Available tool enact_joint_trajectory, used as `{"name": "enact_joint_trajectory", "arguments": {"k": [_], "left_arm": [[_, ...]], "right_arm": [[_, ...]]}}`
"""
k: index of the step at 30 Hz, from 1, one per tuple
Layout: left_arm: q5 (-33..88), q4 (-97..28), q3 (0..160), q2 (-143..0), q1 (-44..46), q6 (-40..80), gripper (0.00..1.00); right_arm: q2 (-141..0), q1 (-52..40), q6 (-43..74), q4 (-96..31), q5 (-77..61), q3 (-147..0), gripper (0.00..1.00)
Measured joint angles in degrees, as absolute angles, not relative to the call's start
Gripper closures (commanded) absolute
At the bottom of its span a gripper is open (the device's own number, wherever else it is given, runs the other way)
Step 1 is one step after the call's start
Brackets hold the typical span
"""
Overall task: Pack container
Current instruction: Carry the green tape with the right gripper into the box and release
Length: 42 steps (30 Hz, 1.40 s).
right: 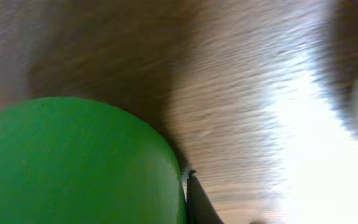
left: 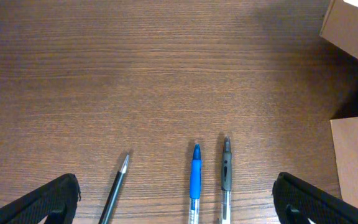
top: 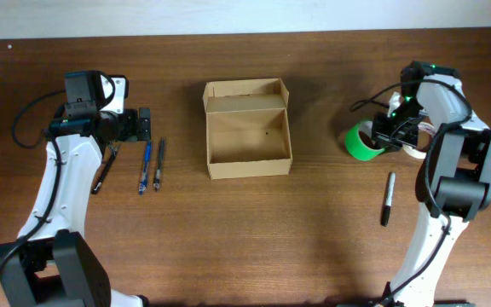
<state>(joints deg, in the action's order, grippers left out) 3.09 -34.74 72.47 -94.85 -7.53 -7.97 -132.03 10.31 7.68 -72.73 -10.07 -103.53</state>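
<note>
The container [top: 209, 136] is an open tan cardboard box at the table's middle, with its flap lid [top: 245, 89] standing at the far side. It looks empty. Its corner shows in the left wrist view [left: 353, 28]. My left gripper [top: 143, 126] is open, well above three pens: a black one [left: 115, 193], a blue one [left: 195, 180] and a grey one [left: 226, 174], all between its fingers [left: 179, 208]. My right gripper [top: 389, 134] is at a green tape roll [top: 361, 141]; one finger [right: 196, 200] presses the roll's green side [right: 73, 162], and the other finger is hidden.
A black marker [top: 388, 198] lies at the front right. A white tape roll [top: 418, 150] sits partly under the right arm. The three pens lie left of the box [top: 152, 165]. Black cables run beside both arms.
</note>
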Motion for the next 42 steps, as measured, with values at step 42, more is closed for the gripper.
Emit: {"name": "enact_joint_trajectory", "arguments": {"k": [42], "left_arm": [[2.96,-34.74,72.49,-94.85,-7.53,-7.99,0.01]], "right_arm": [[-136.25,-33.06,4.51,-73.19,0.91,-128.99,0.96]]}}
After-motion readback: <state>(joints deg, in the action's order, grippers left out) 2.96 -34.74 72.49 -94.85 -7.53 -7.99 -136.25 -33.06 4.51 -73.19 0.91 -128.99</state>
